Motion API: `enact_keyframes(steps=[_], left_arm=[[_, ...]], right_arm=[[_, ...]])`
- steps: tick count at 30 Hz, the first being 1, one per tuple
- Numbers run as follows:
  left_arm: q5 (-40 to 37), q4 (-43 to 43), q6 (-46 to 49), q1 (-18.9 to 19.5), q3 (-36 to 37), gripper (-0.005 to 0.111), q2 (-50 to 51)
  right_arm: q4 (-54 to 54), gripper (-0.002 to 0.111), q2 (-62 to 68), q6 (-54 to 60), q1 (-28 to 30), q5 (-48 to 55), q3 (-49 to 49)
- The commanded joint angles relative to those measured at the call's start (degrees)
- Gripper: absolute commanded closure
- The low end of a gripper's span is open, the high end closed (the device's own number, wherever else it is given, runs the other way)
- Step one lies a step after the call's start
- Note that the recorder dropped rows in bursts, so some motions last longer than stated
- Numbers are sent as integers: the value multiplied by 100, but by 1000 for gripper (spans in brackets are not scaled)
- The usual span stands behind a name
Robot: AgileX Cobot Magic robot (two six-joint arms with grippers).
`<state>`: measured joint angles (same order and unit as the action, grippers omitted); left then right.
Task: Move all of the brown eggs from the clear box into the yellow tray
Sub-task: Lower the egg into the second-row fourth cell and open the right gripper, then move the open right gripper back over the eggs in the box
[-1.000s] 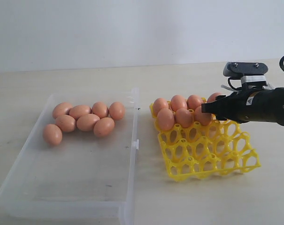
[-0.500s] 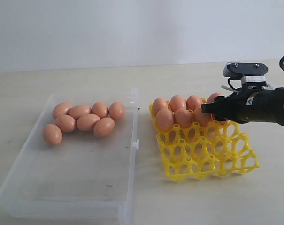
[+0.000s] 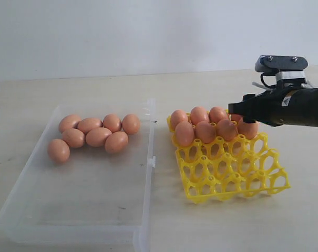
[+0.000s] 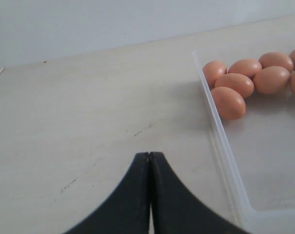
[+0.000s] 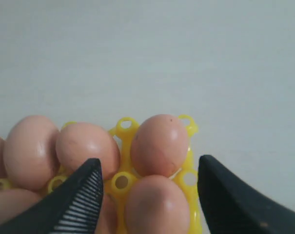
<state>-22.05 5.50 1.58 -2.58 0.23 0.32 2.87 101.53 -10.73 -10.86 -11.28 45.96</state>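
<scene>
Tabletop [image 3: 95, 86] of pale wood, seen from the exterior view, with a plain white wall [image 3: 148, 31] behind it.

On the left lies the clear box [image 3: 80, 199], a wide, shallow tray of transparent plastic. Eight brown eggs [image 3: 98, 137] lie on their sides in a loose cluster, touching one another, at the box's far left corner.

The left gripper [image 4: 149, 185] appears only in its own wrist view. Its two black fingers [image 4: 132, 204] are pressed flat together with nothing between them. It hovers over bare table just outside the box's wall, with some of the boxed eggs visible beyond that wall.

Just right of the box, close to it but not touching, sits the yellow tray [image 3: 232, 178]. Eight more eggs stand upright in its cups, filling the two rows nearest the wall. The three rows nearer the camera show open yellow cells.

On the far right, a black arm reaches in level from the edge of the picture. The right gripper [image 3: 237, 110] hangs just above the right end of the filled rows and partly hides the last egg in the far row. In its wrist view the fingers [image 5: 81, 200] are spread wide on either side of an egg seated in its cup. A gap shows on both sides, and the fingers hold nothing.
</scene>
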Motion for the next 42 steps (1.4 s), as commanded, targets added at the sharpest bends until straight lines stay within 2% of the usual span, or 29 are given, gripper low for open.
enact_keyframes(steps=[1, 7, 10, 15, 21, 23, 26, 28, 30, 32, 35, 37, 42], left_arm=[[35, -6, -30, -28, -23, 107, -32], [35, -6, -30, -28, -23, 107, -32], [35, -6, -30, -28, -23, 107, -32], [35, -6, -30, -28, -23, 107, -32], [35, -6, -30, -28, -23, 107, -32], [35, -6, -30, -28, -23, 107, -32], [35, -6, -30, -28, -23, 107, -32], [35, -6, -30, -28, -23, 107, -32], [35, -6, -30, -28, -23, 107, -32], [35, -6, -30, -28, -23, 107, -32], [35, -6, -30, -28, -23, 107, -32], [35, -6, -30, -28, -23, 107, -32], [35, -6, -30, -28, -23, 107, -32]], right_arm=[[18, 51, -403, -37, 17, 45, 24], [18, 52, -806, -467, 17, 425, 24], [57, 53, -878, -496, -160, 805, 162], [69, 54, -878, -397, -648, 1461, 588], [69, 58, -866, -383, -1405, 1598, 1128], [69, 64, -808, -306, -1690, 1768, 1362], [45, 83, -588, 8, -2051, 2259, 1865], [45, 98, -349, 196, -2272, 2865, 2356], [-221, 106, -76, 676, -2448, 3553, 2944], [-914, 105, 245, 1463, -2595, 4375, 3497], [-2073, 96, 804, 2332, -2717, 5257, 4246], [-2424, 89, 1170, 2420, -2812, 5616, 4693], [-2469, 76, 2008, 2100, -2981, 6121, 5587]])
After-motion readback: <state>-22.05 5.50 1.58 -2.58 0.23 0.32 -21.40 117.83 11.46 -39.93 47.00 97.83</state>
